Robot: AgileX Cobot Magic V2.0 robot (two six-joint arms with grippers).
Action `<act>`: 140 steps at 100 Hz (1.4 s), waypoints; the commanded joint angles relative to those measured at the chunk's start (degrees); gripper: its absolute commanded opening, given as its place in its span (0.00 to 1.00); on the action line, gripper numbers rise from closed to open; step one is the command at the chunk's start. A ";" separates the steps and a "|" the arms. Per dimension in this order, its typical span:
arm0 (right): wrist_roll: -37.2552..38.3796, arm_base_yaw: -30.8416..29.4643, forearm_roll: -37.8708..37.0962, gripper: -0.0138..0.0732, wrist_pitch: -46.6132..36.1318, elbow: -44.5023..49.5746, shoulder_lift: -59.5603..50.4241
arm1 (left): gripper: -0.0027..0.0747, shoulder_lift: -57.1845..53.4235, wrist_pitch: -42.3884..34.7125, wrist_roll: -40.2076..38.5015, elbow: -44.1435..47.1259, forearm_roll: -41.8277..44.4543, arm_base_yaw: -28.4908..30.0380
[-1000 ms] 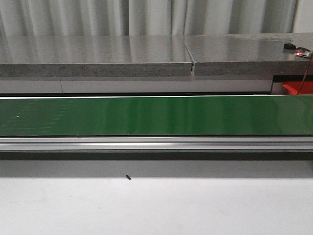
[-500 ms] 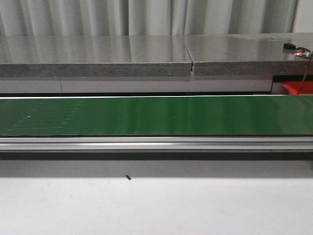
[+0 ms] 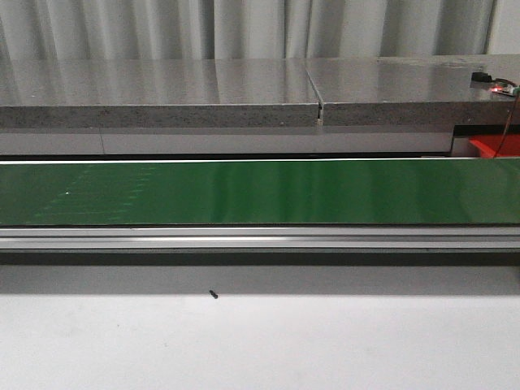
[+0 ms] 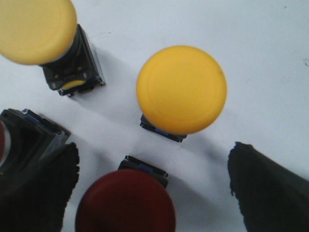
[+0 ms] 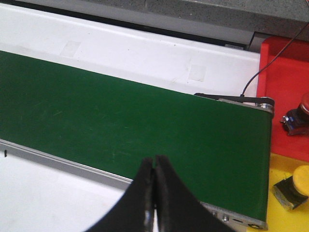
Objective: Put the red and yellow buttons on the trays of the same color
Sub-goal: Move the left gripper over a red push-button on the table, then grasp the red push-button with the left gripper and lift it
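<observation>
Red button sits between your left gripper's (image 4: 150,193) spread fingers, yellow button just beside it — nothing gripped. Right gripper (image 5: 154,193) is pinched closed, empty, over the green belt's (image 5: 145,121) near edge; red tray (image 5: 285,92) and yellow tray (image 5: 289,217) each carry a button at the belt's end.

There were three yellow buttons (image 4: 181,89) (image 4: 36,29) (image 5: 299,179) and three red buttons (image 4: 125,203) (image 4: 2,140) (image 5: 303,104) (one barely visible), plus one red tray (image 5: 282,82) and one yellow tray (image 5: 285,217).
</observation>
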 commanded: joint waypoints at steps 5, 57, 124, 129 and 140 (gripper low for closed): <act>-0.52 0.07 0.80 0.08 -2.99 -1.42 -0.50 | 0.64 -3.13 -2.24 0.00 -1.78 -0.20 -0.23; -0.52 0.07 0.80 0.08 -2.99 -1.42 -0.50 | 0.18 -7.60 4.93 0.00 -1.78 0.99 -0.23; -0.52 0.07 0.80 0.08 -2.99 -1.42 -0.50 | 0.18 -26.77 16.01 7.68 0.82 -13.48 -4.39; -0.52 0.07 0.80 0.08 -2.99 -1.42 -0.50 | 0.18 -26.77 16.01 7.68 1.51 -13.48 -5.99; -0.52 0.07 0.80 0.08 -2.99 -1.42 -0.50 | 0.18 -26.77 15.23 7.68 2.94 -13.48 -9.12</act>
